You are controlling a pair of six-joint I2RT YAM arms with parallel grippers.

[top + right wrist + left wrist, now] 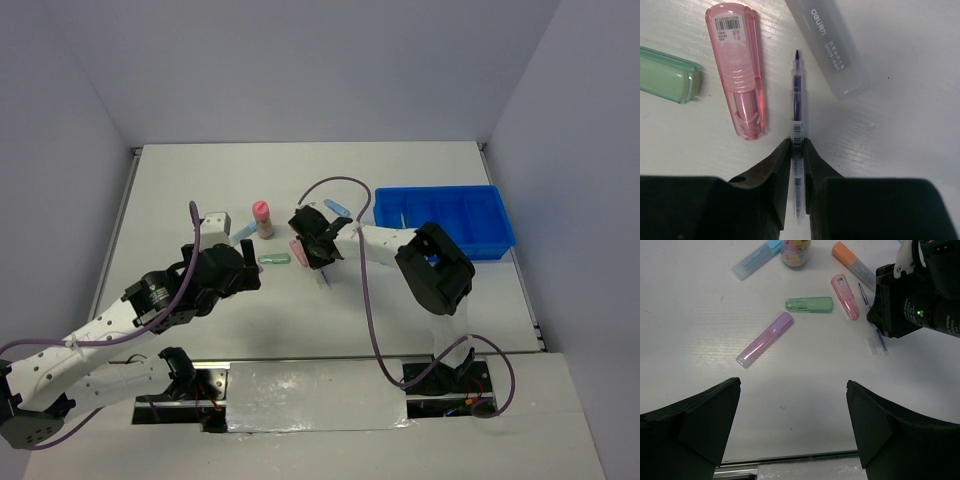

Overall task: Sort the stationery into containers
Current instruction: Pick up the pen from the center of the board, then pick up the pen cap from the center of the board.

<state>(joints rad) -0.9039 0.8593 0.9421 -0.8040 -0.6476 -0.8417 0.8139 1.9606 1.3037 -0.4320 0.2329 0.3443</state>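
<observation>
Where the right jaws meet, low centre of their wrist view, we log them clamped on a pen [797, 100] on the counter [690, 315] beside a pink stick [737, 75]; left jaws wide; tray [440, 188] upper right.

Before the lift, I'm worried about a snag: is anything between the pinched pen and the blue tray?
Only the grey stick, lying flat beside the pen that the right gripper pinches. Lifted over it, nothing else visible blocks the way to the blue tray.
</observation>
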